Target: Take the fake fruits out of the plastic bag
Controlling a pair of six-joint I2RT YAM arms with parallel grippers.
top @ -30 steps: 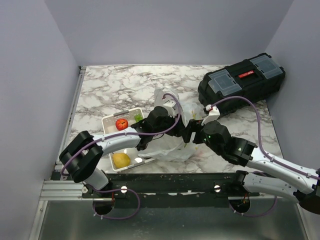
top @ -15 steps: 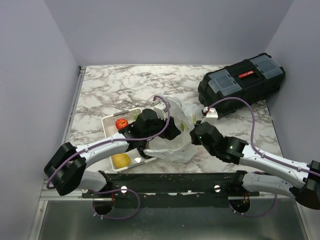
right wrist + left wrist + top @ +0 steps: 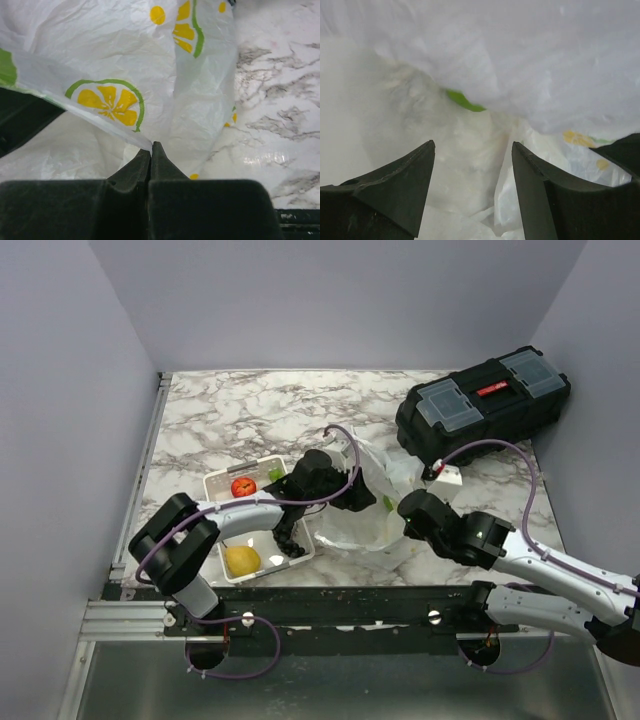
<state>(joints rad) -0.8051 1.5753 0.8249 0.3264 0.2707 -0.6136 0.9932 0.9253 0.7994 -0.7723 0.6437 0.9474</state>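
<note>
Where both arms meet: bag (image 3: pixel 372 532), crumpled on the marble.
left gripper (image 3: pixel 472 147): fingers spread, pushed into the bag's left side, only bag film between them.
green fruit (image 3: pixel 465 101): inside the bag, beyond the left fingertips and apart from them, half hidden under a fold; which fruit, cannot tell.
right gripper (image 3: pixel 151 146): fingers pressed together, pinching a fold on the bag's right side.
tray (image 3: pixel 213 481): against the bag's left edge, holding red apple (image 3: pixel 243 487) and yellow fruit (image 3: pixel 241 560).
toolbox (image 3: pixel 485 405): behind the bag, to its right, apart.

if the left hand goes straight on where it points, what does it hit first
Most likely the white film of the bag; a green fruit peeks out just above, depth unclear.
</note>
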